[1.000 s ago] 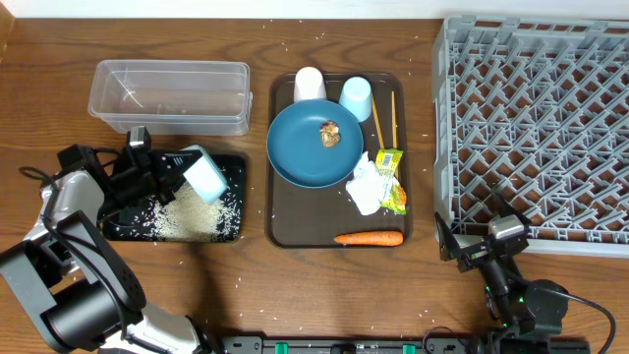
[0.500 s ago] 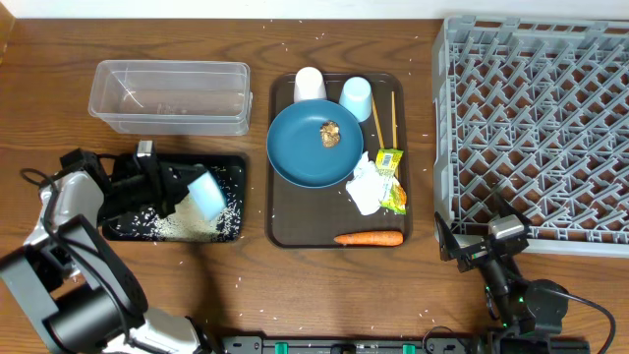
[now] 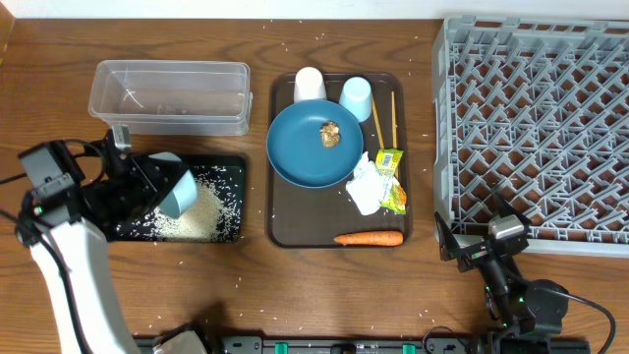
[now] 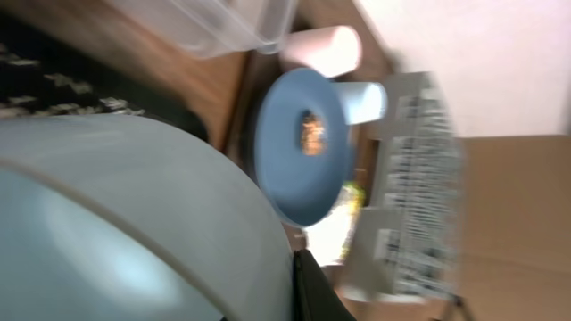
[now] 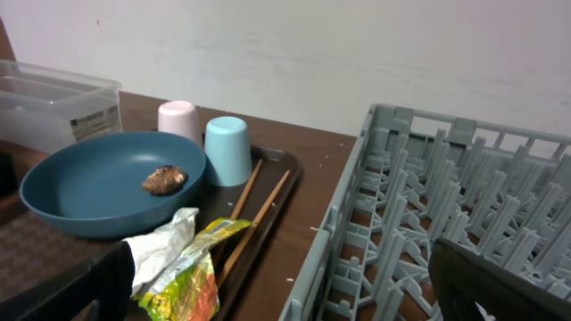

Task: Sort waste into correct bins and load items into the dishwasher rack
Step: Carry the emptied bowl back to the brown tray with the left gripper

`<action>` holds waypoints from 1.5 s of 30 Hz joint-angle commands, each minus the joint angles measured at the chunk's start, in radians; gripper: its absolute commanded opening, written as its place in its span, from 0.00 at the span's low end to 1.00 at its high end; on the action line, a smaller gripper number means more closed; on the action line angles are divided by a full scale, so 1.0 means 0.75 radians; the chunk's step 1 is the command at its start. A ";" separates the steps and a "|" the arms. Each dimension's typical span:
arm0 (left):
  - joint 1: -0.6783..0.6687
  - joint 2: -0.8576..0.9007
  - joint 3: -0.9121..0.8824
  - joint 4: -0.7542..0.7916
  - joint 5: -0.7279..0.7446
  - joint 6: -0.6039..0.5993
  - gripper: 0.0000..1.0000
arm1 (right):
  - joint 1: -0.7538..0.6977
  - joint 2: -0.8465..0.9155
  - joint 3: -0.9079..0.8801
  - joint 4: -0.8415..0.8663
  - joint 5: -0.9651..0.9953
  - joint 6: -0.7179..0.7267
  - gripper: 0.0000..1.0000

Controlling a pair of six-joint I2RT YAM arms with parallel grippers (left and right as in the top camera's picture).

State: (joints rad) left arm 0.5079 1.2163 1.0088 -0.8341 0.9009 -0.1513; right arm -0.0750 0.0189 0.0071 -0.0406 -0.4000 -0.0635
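Tilted bowl (image 3: 179, 194) inside black tray (image 3: 236, 163) edges

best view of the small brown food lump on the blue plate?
Right wrist: the small brown food lump sits close and sharp on the big dark blue plate. Overhead shows it tiny; left wrist shows it blurred.

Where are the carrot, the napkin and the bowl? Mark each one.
carrot (image 3: 369, 237), overhead view, middle of its length.
napkin (image 3: 366, 185), overhead view, centre of the crumpled paper.
bowl (image 3: 178, 194), overhead view, its outer wall.
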 commanded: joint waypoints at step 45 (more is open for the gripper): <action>-1.605 0.406 0.014 0.188 -1.217 -0.790 0.06 | -0.031 -0.002 -0.002 -0.006 0.005 -0.017 0.99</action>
State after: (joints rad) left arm -0.6926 1.4929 1.0088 -0.7010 0.0151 -0.7021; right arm -0.0750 0.0189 0.0071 -0.0406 -0.4000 -0.0635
